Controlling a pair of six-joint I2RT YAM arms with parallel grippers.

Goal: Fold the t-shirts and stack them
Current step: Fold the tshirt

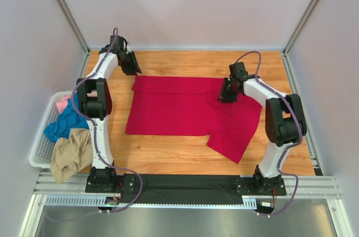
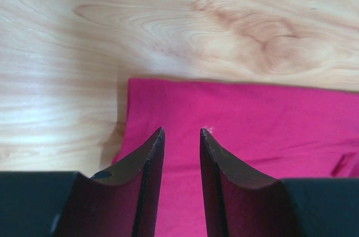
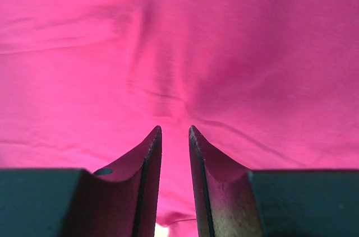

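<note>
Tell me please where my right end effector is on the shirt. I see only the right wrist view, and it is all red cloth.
Observer: The right end effector is over the far right part of the crimson t-shirt, spread on the table.
Operator: And the left one?
Observer: The left end effector is at the shirt's far left corner.
Operator: Other shirts?
Observer: A teal t-shirt, a pink t-shirt and a tan t-shirt lie in the white basket left of the table.
</note>
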